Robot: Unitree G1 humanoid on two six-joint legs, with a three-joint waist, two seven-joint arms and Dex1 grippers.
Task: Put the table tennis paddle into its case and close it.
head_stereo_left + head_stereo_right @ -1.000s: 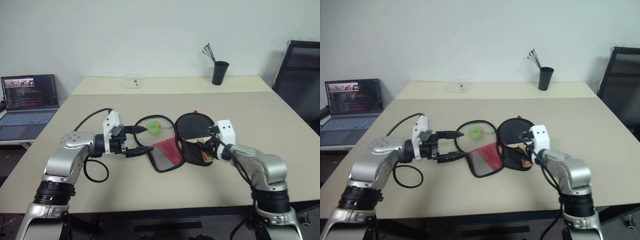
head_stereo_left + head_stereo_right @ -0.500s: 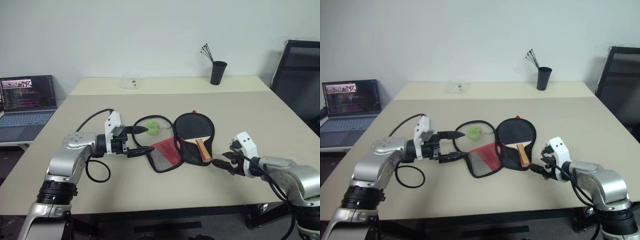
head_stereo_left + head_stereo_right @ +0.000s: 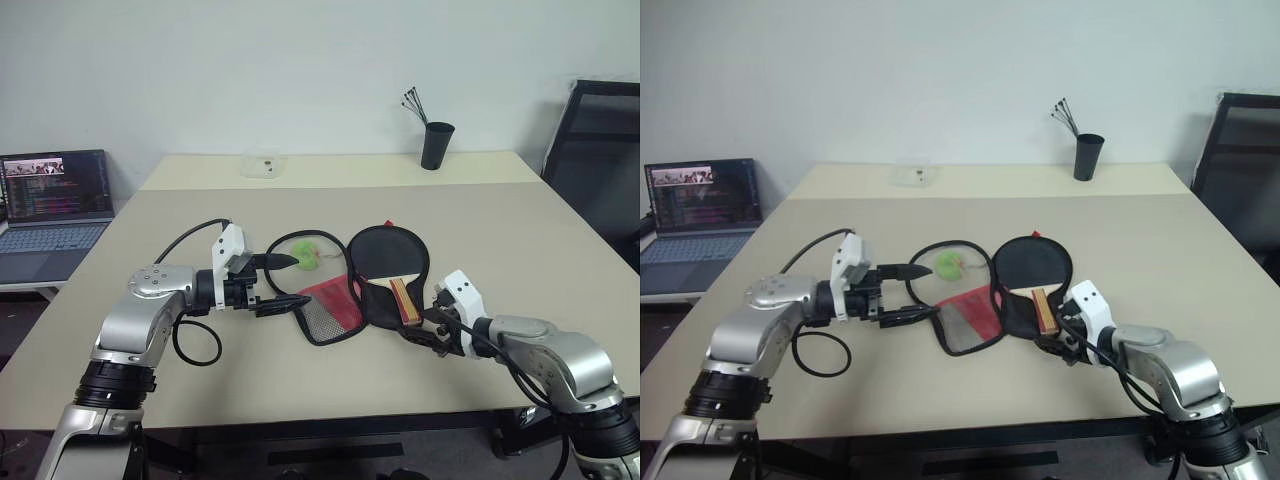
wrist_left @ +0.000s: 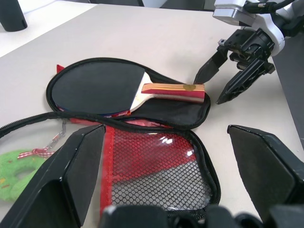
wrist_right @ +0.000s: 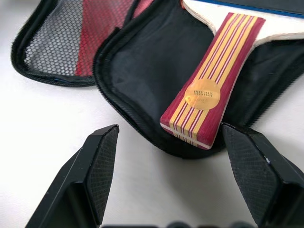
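The table tennis paddle (image 3: 386, 258) lies black face up inside the black half of the open case (image 3: 372, 306), its striped wooden handle (image 5: 209, 102) pointing toward me. The case's red mesh flap (image 3: 326, 309) is folded out flat to the left. My right gripper (image 3: 428, 335) sits low on the table just past the handle's end, open, its fingers (image 5: 100, 164) wide on either side of the case's narrow end and touching nothing. My left gripper (image 3: 287, 278) hovers left of the mesh flap, open and empty.
The round clear part of the case's flap with a green item (image 3: 307, 255) lies by the left gripper. A black cup of pens (image 3: 437, 146) and a small clear box (image 3: 262, 162) stand at the far edge. A laptop (image 3: 55, 200) is off to the left, a black chair (image 3: 600, 160) to the right.
My right gripper left the paddle's handle, swung out to the right, then came back lower to the case's near end. The paddle stays in the case. The left gripper has not moved.
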